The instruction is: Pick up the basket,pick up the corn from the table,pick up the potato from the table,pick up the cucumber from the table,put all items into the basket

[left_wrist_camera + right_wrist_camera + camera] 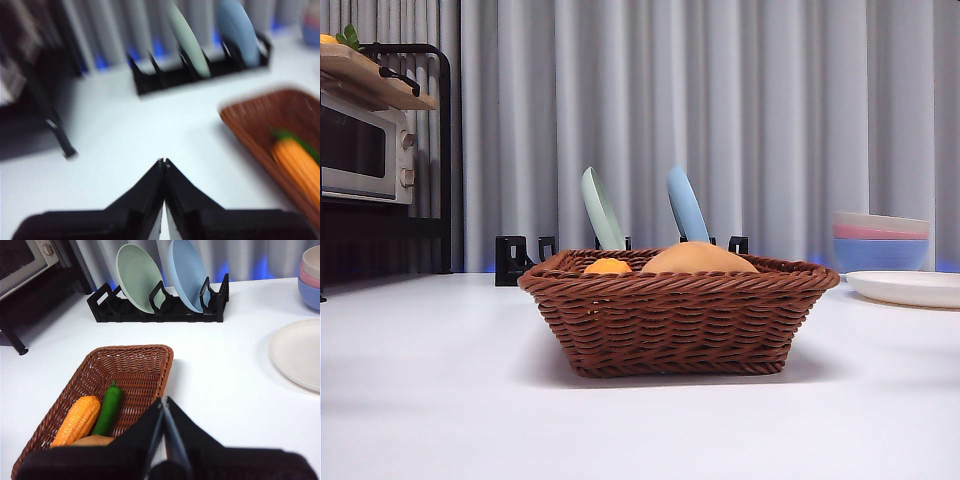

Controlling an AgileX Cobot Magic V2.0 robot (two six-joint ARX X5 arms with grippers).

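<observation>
I read the loading as finished: all 3 vegetables lie inside the basket (131, 371), which sits on the white table (430, 380) at the centre of the front view. In the right wrist view the corn (76, 420) lies at lower left, the cucumber (107, 410) touching its side, and only a sliver of the potato (92, 441) shows past my claw. From the front, the corn (608, 267) and potato (698, 258) peek over the braided rim; the cucumber is hidden there.

The right claw (163, 402) is held up and back from the basket, jaws pressed together, gripping nothing. The left claw (163, 162) is also closed and empty, over bare table beside the basket (280, 130); that picture is blurred.

What remains, I judge, is to clear both arms without disturbing the load. I would keep the right arm high while swinging away, so the jaws miss the rim, and keep the left clear of the dish rack (200, 72) with its 2 plates.
</observation>
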